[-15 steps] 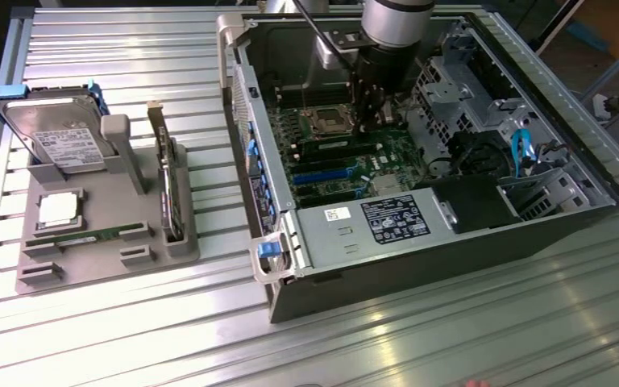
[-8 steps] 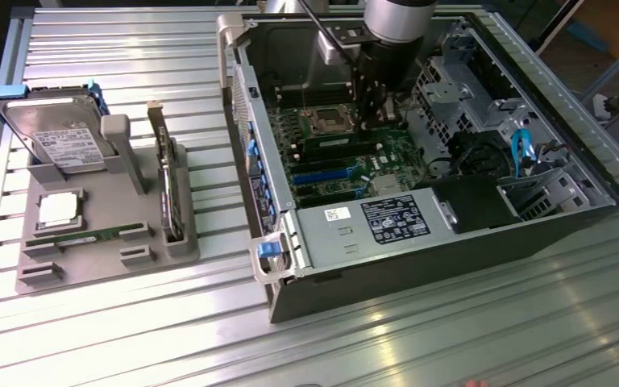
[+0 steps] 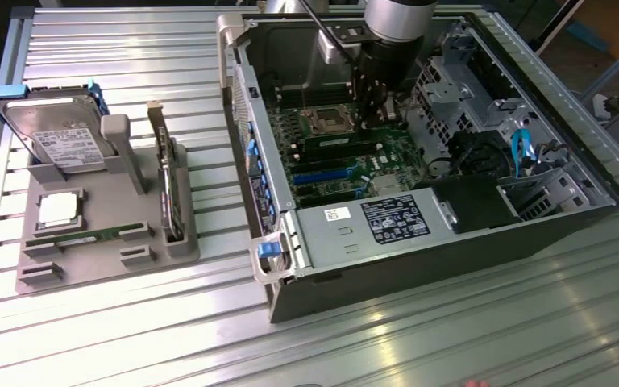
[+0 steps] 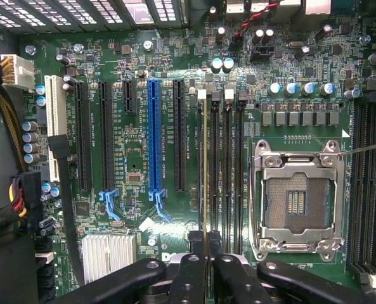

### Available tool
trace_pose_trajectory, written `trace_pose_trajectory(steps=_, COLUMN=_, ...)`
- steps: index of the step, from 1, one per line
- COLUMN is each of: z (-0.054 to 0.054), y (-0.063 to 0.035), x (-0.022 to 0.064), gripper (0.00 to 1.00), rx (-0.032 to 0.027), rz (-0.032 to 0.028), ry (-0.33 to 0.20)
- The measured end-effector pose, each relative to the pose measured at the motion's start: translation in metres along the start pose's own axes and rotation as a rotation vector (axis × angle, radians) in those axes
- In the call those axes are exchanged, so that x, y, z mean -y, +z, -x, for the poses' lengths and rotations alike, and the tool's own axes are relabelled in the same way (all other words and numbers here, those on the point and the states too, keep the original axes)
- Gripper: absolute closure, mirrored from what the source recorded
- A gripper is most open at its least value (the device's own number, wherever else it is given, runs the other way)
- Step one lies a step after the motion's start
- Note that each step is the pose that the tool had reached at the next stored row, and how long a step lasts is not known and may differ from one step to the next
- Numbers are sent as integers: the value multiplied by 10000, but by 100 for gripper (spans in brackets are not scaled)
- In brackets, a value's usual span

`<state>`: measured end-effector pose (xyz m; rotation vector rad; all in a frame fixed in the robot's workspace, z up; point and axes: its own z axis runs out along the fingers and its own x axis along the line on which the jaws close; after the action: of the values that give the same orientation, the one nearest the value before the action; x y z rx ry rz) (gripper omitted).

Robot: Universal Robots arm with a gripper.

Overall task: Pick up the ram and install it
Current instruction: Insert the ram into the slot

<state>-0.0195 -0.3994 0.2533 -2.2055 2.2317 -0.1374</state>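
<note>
Install step in hand: pinching the ram (image 4: 205, 164) with the gripper (image 4: 205, 250), edge-on along a memory slot (image 4: 200, 126) beside the empty processor socket (image 4: 297, 202). Seated or not, cannot tell. Calls for square alignment.

A yellow-green ram (image 4: 205, 164) is seen at the black gripper (image 4: 205, 246), a green motherboard (image 4: 132, 158) beneath it, a blue slot (image 4: 154, 136) nearby.

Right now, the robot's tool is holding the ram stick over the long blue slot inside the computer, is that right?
Not quite. The tool does hold the ram, but it is lined up with the black memory slots beside the processor socket, not over the blue slot. The wrist view shows this.
</note>
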Motion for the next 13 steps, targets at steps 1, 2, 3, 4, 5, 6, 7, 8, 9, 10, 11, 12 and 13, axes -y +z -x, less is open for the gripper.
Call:
trace_pose_trajectory(steps=1, z=0, y=0, x=2, gripper=88, rx=-1, rz=15, ry=-3)
trace_pose_trajectory(steps=2, z=0, y=-1, x=6, gripper=88, rx=-3, rz=48, ry=-5)
trace_pose_trajectory(steps=3, z=0, y=0, x=9, gripper=88, rx=-4, rz=80, ry=-5)
trace_pose_trajectory(steps=4, z=0, y=1, x=17, gripper=88, rx=-3, rz=141, ry=-9)
trace_pose_trajectory(steps=5, z=0, y=1, x=23, gripper=88, rx=-3, rz=184, ry=-11)
trace_pose_trajectory(steps=6, z=0, y=1, x=26, gripper=88, rx=-4, rz=213, ry=-13)
trace_pose_trajectory(steps=7, z=0, y=2, x=29, gripper=88, rx=-4, rz=235, ry=-15)
trace_pose_trajectory(steps=8, z=0, y=2, x=32, gripper=88, rx=-3, rz=252, ry=-16)
trace_pose_trajectory(steps=9, z=0, y=2, x=32, gripper=88, rx=-3, rz=255, ry=-16)
trace_pose_trajectory(steps=10, z=0, y=2, x=32, gripper=88, rx=-3, rz=255, ry=-16)
trace_pose_trajectory(steps=11, z=0, y=2, x=31, gripper=88, rx=-3, rz=255, ry=-15)
trace_pose_trajectory(steps=12, z=0, y=2, x=32, gripper=88, rx=-4, rz=256, ry=-15)
trace_pose_trajectory(steps=13, z=0, y=3, x=31, gripper=88, rx=-3, rz=256, ry=-15)
